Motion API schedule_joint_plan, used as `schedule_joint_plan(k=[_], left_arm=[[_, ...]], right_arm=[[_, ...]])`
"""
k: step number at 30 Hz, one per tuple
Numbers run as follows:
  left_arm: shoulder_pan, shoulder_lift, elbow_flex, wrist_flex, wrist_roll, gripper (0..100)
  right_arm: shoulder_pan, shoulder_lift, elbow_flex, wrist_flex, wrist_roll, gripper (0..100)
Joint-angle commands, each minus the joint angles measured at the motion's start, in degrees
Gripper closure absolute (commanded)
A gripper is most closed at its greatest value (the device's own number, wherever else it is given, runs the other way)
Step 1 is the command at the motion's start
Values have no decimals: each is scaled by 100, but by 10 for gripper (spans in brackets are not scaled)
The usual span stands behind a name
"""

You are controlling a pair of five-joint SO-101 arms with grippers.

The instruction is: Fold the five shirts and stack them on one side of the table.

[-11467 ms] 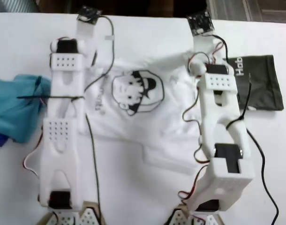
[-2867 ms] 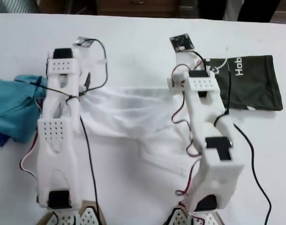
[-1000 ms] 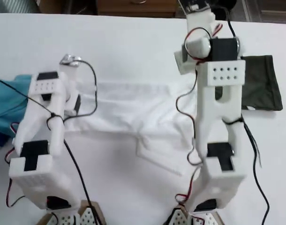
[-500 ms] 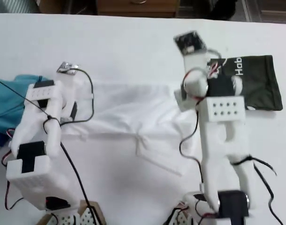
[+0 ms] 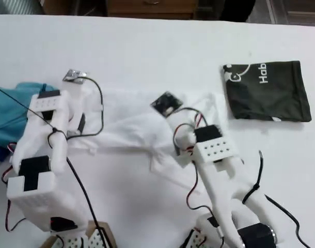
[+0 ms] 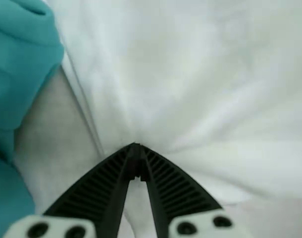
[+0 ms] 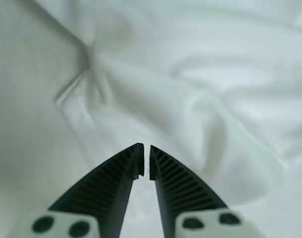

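While the white shirt [image 5: 131,121] is lying mid-table [image 5: 147,46], a folded dark shirt [image 5: 266,90] is sitting off on the right arm's side. The left gripper [image 6: 135,158] is pinching the white shirt beside teal cloth [image 6: 17,59]. The right gripper [image 7: 146,163] is hovering clenched over white fabric, grasping nothing.

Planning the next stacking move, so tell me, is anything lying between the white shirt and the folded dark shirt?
Nothing visible does. The white shirt ends close beside the folded dark shirt, with only bare table between. The right gripper hangs over the white shirt, not in that gap.
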Motion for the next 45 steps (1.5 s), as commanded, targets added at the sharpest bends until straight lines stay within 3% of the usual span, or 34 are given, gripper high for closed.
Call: schedule_joint_plan(k=[1,6,14,20,27,30,32,45], left_arm=[[-18,-255,242,-308,0,973],[-18,-273,488,-571,18,973],[-18,-264,488,-580,18,973],[-18,-264,488,-580,18,973],[-18,-264,497,-580,18,973],[-18,-264,497,-580,18,973],[-18,-264,497,-580,18,973],[-18,-264,497,-580,18,973]], right_arm=[[-251,-233,193,-154,44,893],[-277,-233,800,-787,44,885],[-251,-171,993,-980,44,882],[-180,884,897,-1437,44,882],[-154,1253,457,-1165,44,891],[-48,1235,440,-1174,44,986],[119,1138,369,-1138,44,971],[356,-1015,334,136,44,978]])
